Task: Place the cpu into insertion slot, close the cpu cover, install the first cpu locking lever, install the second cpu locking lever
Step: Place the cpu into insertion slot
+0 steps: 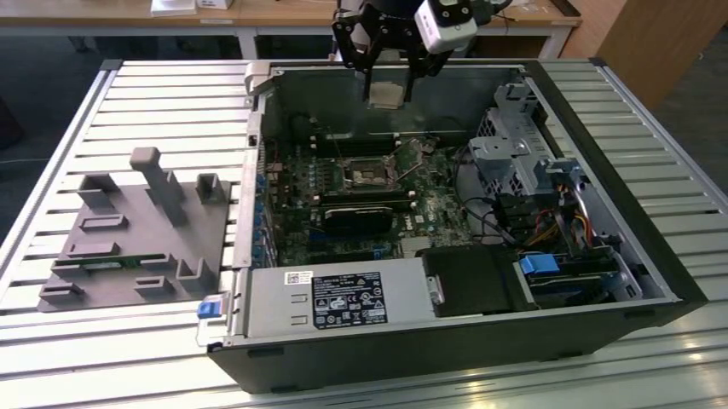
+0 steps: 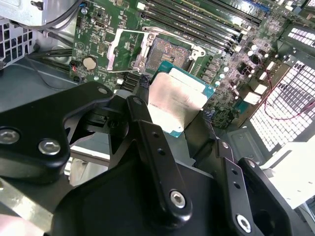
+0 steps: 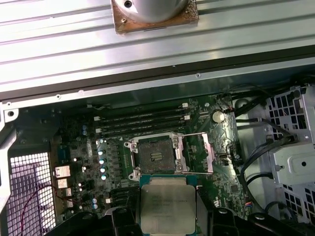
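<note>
Slatted metal table (image 1: 136, 94); wooden desk (image 1: 296, 15) behind; dark floor (image 1: 34, 77); wooden cabinet (image 1: 654, 43) at exterior view's right.

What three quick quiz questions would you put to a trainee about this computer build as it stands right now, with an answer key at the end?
1. True or false: the cpu is seated in the insertion slot.
2. Multiple choice: the cpu cover is A) shut over the slot, B) swung open beside the slot, C) clamped between the fingers.
3. Fill in the blank: the gripper, held above the open case, is shut on the ____.

Key: 1 false; 2 B; 3 cpu.
</note>
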